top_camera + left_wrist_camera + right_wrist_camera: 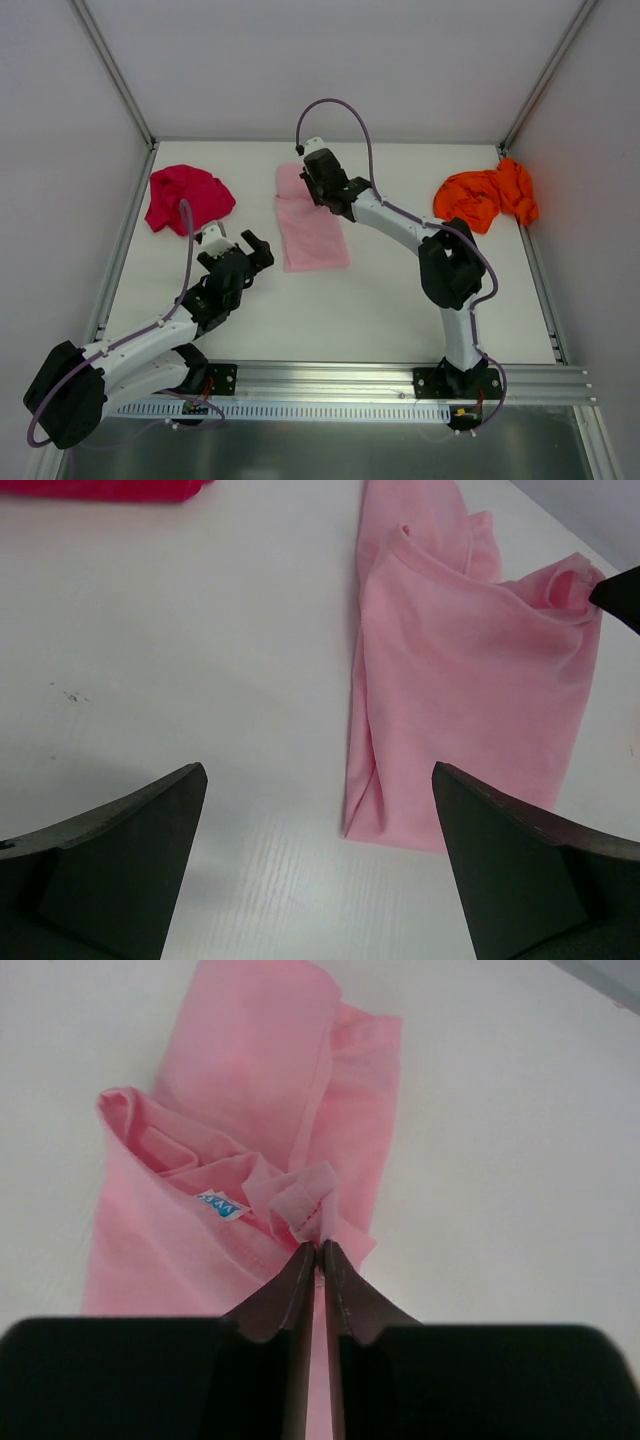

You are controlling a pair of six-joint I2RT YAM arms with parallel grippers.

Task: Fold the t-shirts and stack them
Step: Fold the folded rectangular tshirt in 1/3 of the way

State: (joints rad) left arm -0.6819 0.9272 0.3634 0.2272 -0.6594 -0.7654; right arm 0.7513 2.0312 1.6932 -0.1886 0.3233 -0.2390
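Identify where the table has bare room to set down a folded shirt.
Free: the table's near strip below the pink shirt; the far stretch between it and the orange shirt. Crowded: between magenta shirt and pink, around the left gripper.

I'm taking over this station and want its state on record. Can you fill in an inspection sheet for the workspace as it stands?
Surface: white table, with a few small dark specks.
Job's things: pink t-shirt lies mid-table as a long, partly folded strip; red t-shirt is crumpled at far left; orange t-shirt is crumpled at far right; none are stacked.
Clutter: nothing seen.
Grippers: left claw is open over bare table beside the pink t-shirt; right claw is shut on a fold near its collar.
Cables: one purple cable arches over the right arm; another runs along the left arm.
Surroundings: white walls, metal frame posts, rail at the near edge.
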